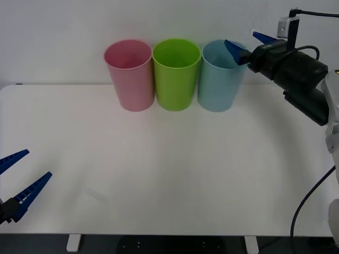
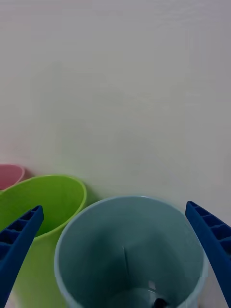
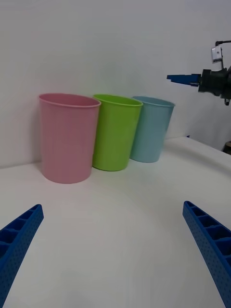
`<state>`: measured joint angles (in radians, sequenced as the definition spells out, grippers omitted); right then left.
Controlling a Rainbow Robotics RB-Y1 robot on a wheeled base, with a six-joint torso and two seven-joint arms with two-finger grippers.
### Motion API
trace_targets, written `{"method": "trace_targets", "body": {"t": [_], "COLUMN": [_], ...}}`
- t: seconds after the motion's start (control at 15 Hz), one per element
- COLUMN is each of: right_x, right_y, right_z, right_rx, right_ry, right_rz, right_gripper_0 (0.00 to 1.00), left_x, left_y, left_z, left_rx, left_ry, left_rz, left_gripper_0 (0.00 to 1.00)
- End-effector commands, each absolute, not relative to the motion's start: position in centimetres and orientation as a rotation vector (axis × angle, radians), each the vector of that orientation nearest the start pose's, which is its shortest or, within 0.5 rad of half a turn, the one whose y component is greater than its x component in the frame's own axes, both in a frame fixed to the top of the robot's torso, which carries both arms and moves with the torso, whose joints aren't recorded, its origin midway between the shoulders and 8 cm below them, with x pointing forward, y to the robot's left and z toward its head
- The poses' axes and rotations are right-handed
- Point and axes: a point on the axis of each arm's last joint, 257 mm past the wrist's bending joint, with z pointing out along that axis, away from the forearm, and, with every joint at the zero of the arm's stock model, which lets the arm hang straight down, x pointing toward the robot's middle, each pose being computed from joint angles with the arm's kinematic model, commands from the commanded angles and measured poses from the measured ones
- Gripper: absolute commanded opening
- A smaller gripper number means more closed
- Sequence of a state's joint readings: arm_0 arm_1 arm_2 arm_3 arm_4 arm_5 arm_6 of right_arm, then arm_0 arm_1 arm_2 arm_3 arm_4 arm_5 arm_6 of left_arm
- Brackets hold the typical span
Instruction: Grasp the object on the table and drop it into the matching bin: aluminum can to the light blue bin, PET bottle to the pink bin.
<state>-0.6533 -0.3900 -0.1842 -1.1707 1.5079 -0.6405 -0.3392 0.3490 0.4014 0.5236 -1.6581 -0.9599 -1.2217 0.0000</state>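
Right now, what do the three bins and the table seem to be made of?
The pink bin, lime green bin and light blue bin look like smooth moulded plastic: uniform colour, thin rims, a soft sheen. The table looks like white matte laminate, though its core cannot be told.

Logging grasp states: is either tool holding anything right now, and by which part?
Nothing is held. The right tool is open above the light blue bin; the left tool is open well above the table.
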Motion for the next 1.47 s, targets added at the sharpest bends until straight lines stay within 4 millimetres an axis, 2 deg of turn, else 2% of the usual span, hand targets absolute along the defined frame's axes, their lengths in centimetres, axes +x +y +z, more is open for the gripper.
{"method": "trace_targets", "body": {"t": [0.07,0.27,0.47,0.87,1.47], "right_x": [63.5,60.2,55.7,47.0,38.0], "right_y": [-20.9,-21.3,-21.8,-22.7,-25.9], "right_z": [-3.8,-5.8,-8.7,-12.9,-18.0], "right_rx": [-0.423,-0.452,-0.497,-0.591,-0.787], "right_ry": [1.405,1.409,1.43,1.477,1.468], "right_rz": [0.438,0.443,0.439,0.495,0.418], "right_gripper_0": [1.0,1.0,1.0,1.0,1.0], "left_x": [34.2,34.2,34.2,34.2,34.2], "left_y": [33.0,33.0,33.0,33.0,33.0], "left_z": [-16.9,-16.9,-16.9,-16.9,-16.9], "left_rx": [0.465,0.465,0.465,0.465,0.465], "left_ry": [1.441,1.441,1.441,1.441,1.441], "left_rz": [-0.567,-0.567,-0.567,-0.567,-0.567], "left_gripper_0": [1.0,1.0,1.0,1.0,1.0]}}
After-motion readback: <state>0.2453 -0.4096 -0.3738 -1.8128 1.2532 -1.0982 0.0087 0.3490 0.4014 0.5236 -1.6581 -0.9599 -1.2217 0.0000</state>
